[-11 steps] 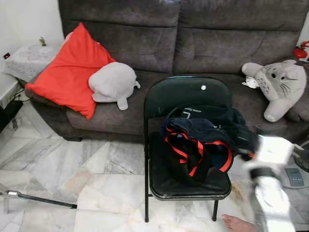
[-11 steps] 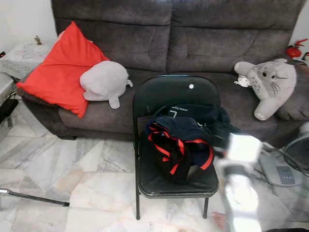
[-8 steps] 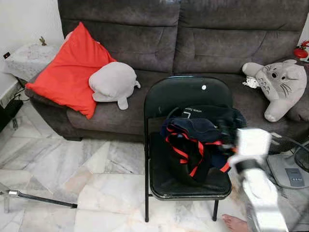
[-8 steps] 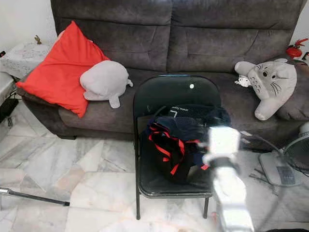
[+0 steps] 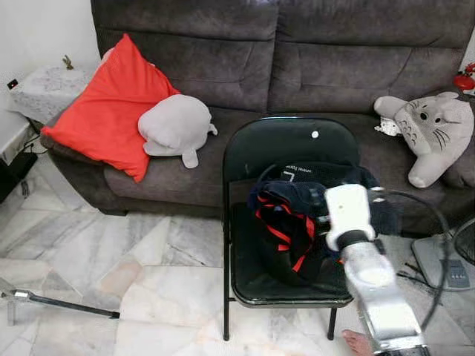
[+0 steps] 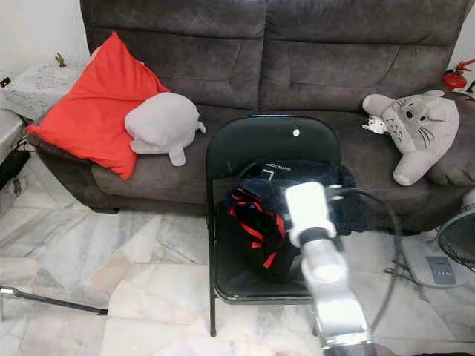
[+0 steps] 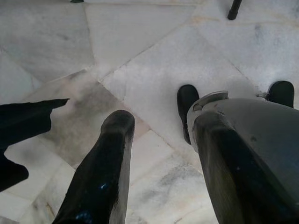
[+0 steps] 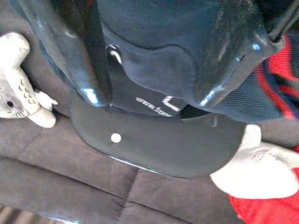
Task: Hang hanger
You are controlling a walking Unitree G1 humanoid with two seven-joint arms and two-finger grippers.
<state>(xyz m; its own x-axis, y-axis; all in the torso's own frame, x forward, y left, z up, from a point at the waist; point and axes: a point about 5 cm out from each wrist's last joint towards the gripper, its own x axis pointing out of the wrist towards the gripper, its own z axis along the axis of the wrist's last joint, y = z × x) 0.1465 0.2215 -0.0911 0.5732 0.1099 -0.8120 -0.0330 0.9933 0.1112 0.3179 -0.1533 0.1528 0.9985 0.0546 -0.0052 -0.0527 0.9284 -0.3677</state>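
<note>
A black folding chair (image 5: 282, 144) stands in the middle of the room, in front of a big dark grey sofa (image 5: 334, 74). A pile of dark blue clothes (image 5: 286, 215) with red stripes lies on the chair seat and leans on its back. Between 10 and 11 o'clock on the pile a thin dark curved bit sticks up. It may be the hook of the hanger (image 5: 264, 172), but it is too small to tell.

The robot's right arm (image 5: 364, 274) comes in from 5 o'clock and reaches over the chair. Its white wrist sits on top of the pile at the pile's 3 o'clock side. In the right wrist view the right gripper (image 8: 149, 95) is just above the dark clothes. Its two black fingers are spread wide apart, with cloth showing in the gap. They are not pinching anything.

The left gripper (image 7: 161, 121) hangs low and points down at the marble floor (image 5: 74, 245). Its fingers are apart too and hold nothing.

On the sofa, a red cushion (image 5: 104, 111) leans at 10 o'clock. A round grey soft toy (image 5: 174, 126) lies just beside it, touching it. Another grey and white soft toy (image 5: 434, 133) with whiskers sits at 3 o'clock. A small table with a lace cloth (image 5: 41, 93) stands at 10 o'clock, past the end of the sofa. A thin metal pole (image 5: 59, 304) lies on the floor at 8 o'clock. A person's bare toes (image 5: 360, 343) show at 5 o'clock, near the chair's leg
</note>
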